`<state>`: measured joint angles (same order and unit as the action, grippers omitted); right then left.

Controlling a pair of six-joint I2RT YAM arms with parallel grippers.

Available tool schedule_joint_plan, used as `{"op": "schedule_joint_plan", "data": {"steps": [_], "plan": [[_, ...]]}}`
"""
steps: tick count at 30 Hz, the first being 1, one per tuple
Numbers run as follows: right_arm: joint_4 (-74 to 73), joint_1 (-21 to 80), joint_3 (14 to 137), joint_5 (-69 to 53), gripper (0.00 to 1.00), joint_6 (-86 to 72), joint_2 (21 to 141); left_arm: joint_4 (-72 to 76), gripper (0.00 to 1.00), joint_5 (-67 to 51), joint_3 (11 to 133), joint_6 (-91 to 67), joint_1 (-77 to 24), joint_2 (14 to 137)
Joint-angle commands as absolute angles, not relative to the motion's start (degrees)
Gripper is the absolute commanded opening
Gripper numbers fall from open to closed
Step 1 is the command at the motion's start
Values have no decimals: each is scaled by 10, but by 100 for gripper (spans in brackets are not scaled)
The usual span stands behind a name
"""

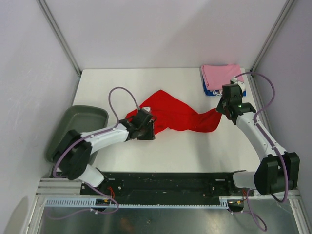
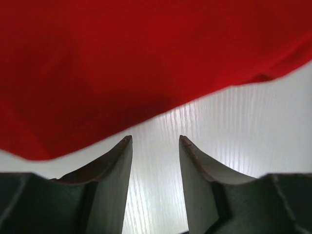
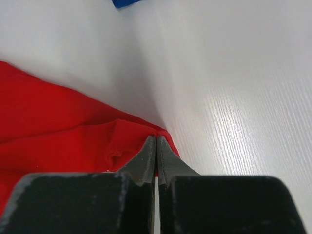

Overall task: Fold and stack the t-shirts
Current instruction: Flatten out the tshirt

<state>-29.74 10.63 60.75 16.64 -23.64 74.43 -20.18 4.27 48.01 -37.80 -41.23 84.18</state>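
The bright red t-shirt [image 1: 178,117] lies crumpled and stretched across the middle of the table. It fills the top of the left wrist view [image 2: 122,63] and the left of the right wrist view [image 3: 53,126]. My left gripper [image 1: 147,123] sits at the shirt's left end, open and empty [image 2: 155,139], with the cloth edge just beyond its fingertips. My right gripper [image 1: 220,111] is shut on the shirt's right corner [image 3: 156,139]. The pink t-shirt [image 1: 222,73] lies folded on the blue t-shirt [image 1: 212,90] at the back right. A scrap of blue shows in the right wrist view [image 3: 127,2].
A grey-green plastic tray [image 1: 78,127] hangs over the table's left edge, beside the left arm. The white table [image 1: 161,83] is walled in by light panels at the back and sides. The arm bases stand on a black rail at the near edge.
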Motion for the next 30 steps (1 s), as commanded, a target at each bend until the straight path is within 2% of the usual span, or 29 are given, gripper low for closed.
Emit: {"op": "schedule_joint_plan", "data": {"steps": [1, 10, 11, 15, 17, 25, 30], "plan": [[-292, 103, 612, 158, 0, -229, 714, -140, 49, 64, 526, -389, -415, 896], [-297, 102, 612, 150, 0, -227, 700, -134, 51, 135, 576, -372, -414, 951], [-296, 101, 612, 149, 0, -227, 700, -134, 47, 141, 581, -367, -413, 951], [-292, 94, 613, 148, 0, -224, 697, -147, 8, 164, 589, -349, -411, 918], [-292, 82, 617, 144, 0, -222, 698, -169, 2, 185, 590, -338, -411, 872], [-296, 19, 671, 114, 0, -231, 686, -229, 0, 277, 641, -234, -403, 632], [-274, 15, 695, 114, 0, -241, 657, -233, 0, 255, 687, -186, -383, 584]]}}
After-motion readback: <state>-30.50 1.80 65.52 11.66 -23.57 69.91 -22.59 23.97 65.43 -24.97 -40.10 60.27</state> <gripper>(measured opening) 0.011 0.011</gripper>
